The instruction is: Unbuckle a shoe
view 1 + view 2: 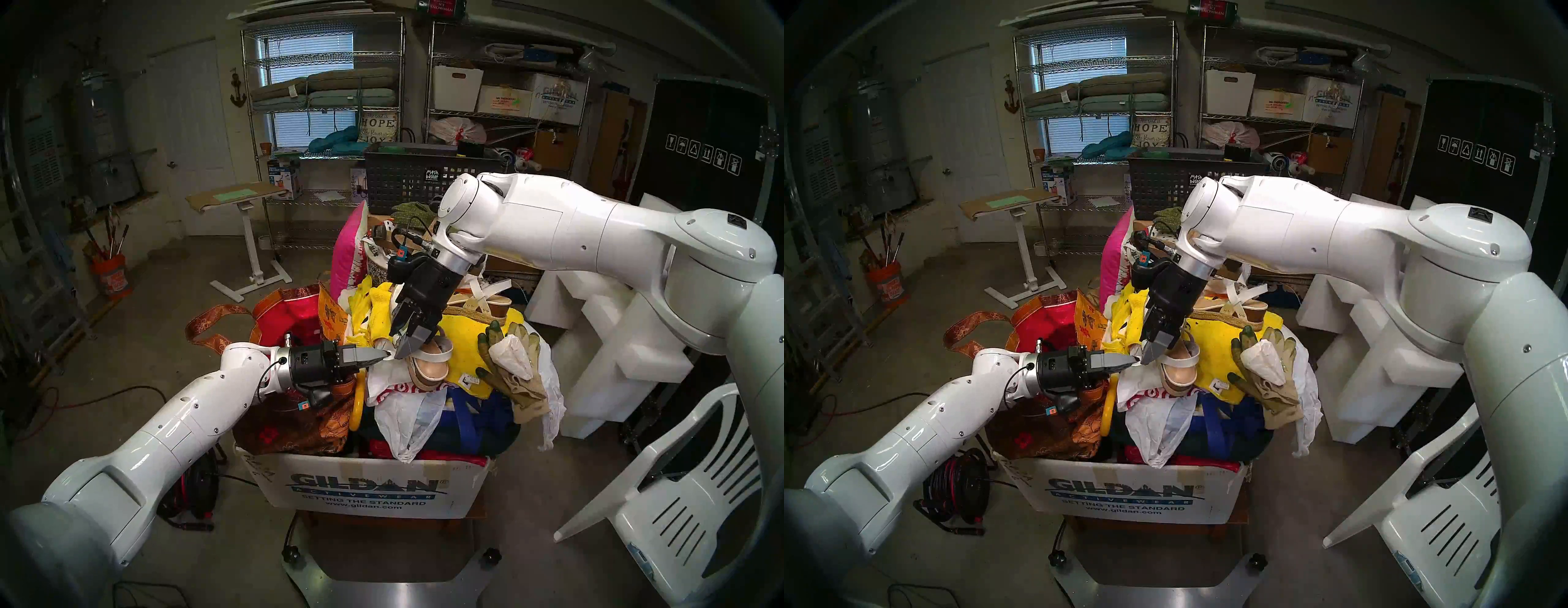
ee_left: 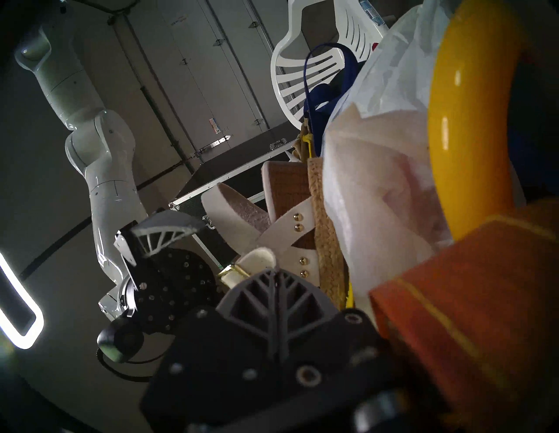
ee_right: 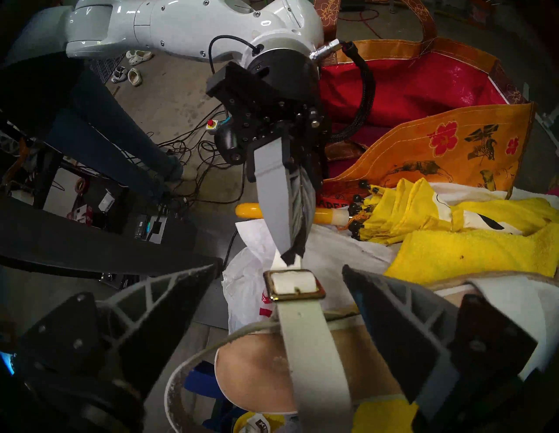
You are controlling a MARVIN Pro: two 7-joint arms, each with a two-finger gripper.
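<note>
Lying at the centre of the head view on a yellow towel [image 1: 466,339] atop the heaped Gildan box [image 1: 365,488], the platform sandal [image 1: 428,365] is facing heel-down. Reaching level from the left, the left gripper [image 3: 292,257] is pinching the white ankle strap's tip [image 3: 279,263] just beyond the gold buckle [image 3: 295,285], fingers together. Angling down from the upper right, the right gripper [image 3: 281,290] is straddling the buckle, fingers apart and touching nothing.

The sandal [image 3: 302,372] has a matt white strap, a shiny gold metal buckle [image 3: 295,285] and a rough woven sole. The umbrella handle [image 2: 472,121] is glossy yellow plastic; the towel [image 3: 472,257] is nubby cloth.
</note>
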